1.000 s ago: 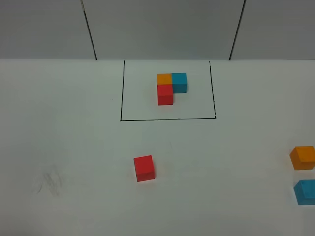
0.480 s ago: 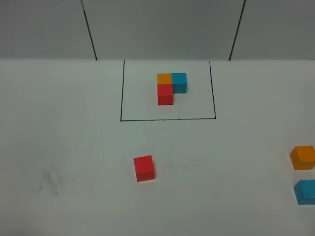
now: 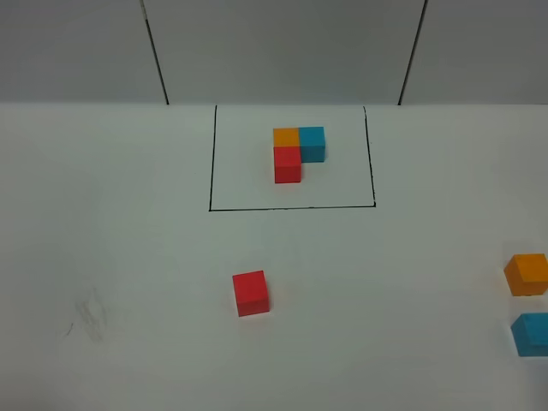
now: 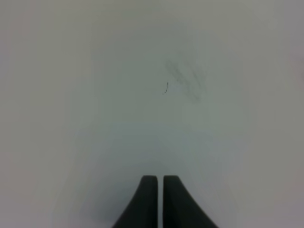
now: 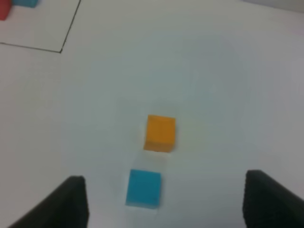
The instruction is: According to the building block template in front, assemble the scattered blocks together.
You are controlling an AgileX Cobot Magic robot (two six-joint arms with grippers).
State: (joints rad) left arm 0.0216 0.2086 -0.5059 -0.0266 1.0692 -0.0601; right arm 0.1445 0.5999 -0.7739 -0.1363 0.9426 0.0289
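1. We see the building block template [image 3: 298, 152] (orange and blue cubes side by side, red touching the orange one's near face) inside the black rectangle [image 3: 291, 207], by the middle of the table's [image 3: 128, 257] far edge.
2. The red cube [image 3: 251, 293] lies alone, closer to the near edge and well apart from the others.
3. The orange cube [image 3: 527, 274] and blue cube [image 3: 532, 334] sit at the right edge, near each other but not touching, with the blue one closer to the near edge.
4. We find the left gripper [image 4: 160, 179] closed on nothing, over bare table.
5. The right gripper [image 5: 165, 179] hangs with its jaws spread wide and empty. Both right-edge cubes lie ahead of it, untouched.
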